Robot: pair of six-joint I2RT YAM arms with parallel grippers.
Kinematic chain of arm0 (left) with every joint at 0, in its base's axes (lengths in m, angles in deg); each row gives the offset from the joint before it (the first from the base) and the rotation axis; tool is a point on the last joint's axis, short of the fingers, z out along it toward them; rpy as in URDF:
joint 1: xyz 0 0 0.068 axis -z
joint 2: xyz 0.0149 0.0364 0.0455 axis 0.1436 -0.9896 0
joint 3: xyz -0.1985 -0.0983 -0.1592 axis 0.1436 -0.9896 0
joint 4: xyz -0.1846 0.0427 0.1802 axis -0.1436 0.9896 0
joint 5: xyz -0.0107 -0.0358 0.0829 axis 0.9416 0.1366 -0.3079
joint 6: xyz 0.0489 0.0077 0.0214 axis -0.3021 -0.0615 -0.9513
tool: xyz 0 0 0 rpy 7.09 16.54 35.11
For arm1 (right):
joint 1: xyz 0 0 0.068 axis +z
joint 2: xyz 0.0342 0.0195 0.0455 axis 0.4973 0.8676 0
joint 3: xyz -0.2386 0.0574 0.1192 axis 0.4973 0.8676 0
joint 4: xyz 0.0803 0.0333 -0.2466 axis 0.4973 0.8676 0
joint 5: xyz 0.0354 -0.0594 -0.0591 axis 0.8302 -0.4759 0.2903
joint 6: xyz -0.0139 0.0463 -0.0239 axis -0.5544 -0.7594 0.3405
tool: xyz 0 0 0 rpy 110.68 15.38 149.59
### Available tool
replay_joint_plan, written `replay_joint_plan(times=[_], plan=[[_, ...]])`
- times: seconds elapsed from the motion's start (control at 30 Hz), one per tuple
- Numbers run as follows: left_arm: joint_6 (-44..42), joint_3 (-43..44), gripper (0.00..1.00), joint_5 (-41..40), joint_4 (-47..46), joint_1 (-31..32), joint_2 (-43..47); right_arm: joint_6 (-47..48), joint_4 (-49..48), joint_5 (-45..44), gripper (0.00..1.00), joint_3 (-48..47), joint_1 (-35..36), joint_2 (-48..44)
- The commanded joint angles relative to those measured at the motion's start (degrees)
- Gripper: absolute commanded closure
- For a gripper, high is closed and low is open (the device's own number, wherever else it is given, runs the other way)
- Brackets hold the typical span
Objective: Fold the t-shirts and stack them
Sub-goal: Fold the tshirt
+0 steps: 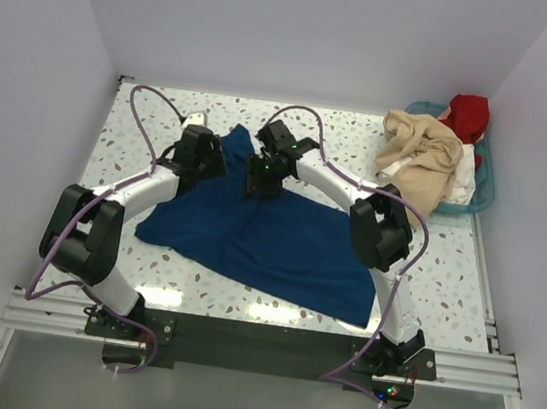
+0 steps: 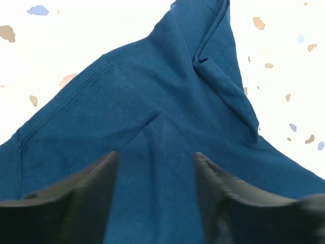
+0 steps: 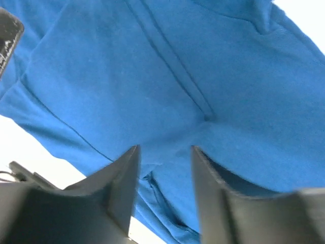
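A dark navy blue t-shirt (image 1: 269, 239) lies spread and partly rumpled on the speckled table (image 1: 445, 278). My left gripper (image 1: 202, 155) hangs over its far left part and my right gripper (image 1: 260, 178) over its upper middle. In the left wrist view the left gripper (image 2: 156, 157) is open, a raised fold of the navy cloth (image 2: 152, 91) running between its fingers. In the right wrist view the right gripper (image 3: 165, 150) is open just above the shirt (image 3: 152, 76) near a hem. A beige t-shirt (image 1: 421, 153), a red one (image 1: 467, 114) and a white one (image 1: 466, 174) are piled at the back right.
The teal basket (image 1: 485, 187) stands in the far right corner under the piled shirts, the beige one spilling over its rim onto the table. White walls close in the table on three sides. The arms' bases sit on the rail at the near edge.
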Motion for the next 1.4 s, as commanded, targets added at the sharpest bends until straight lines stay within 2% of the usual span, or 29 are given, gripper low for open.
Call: replay_joint_plan(times=[0.0,0.03,0.17,0.23,0.3,0.43,0.53,0.7,1.03,1.37], plan=[[0.2,3.5,0.32,-0.2,-1.2,0.0,-0.3,1.4,2.0,-2.6,0.47,-3.7,0.4,-0.7],[0.2,3.5,0.25,-0.3,-0.1,0.0,0.2,1.8,2.4,-3.0,0.42,-3.8,0.4,-1.1],[0.1,0.6,0.15,-2.3,4.5,-0.4,4.8,3.7,4.1,-4.9,0.38,-1.3,0.4,-4.6],[0.9,-2.1,0.12,-2.4,7.3,-1.3,7.4,4.1,4.2,-5.8,0.38,3.6,0.4,-8.7],[3.3,-7.0,0.1,-0.5,8.7,-2.9,12.3,4.1,3.7,-6.4,0.38,8.0,0.3,-11.8],[7.8,-15.4,0.09,3.8,10.8,-3.9,21.9,2.2,2.0,-6.7,0.37,22.4,0.4,-19.6],[9.6,-20.0,0.08,5.3,11.3,-4.2,24.3,0.7,1.9,-7.5,0.37,30.7,0.4,-25.0],[11.1,-24.6,0.07,6.5,11.3,-6.2,24.1,0.0,3.4,-10.0,0.36,38.6,0.0,-31.8],[11.1,-31.1,0.05,6.4,9.1,-10.5,21.2,-0.6,3.2,-10.9,0.34,51.7,-0.9,-36.5],[9.9,-30.9,0.04,0.4,12.1,-12.4,22.8,-0.4,2.7,-14.6,0.33,53.9,-1.9,-33.2]])
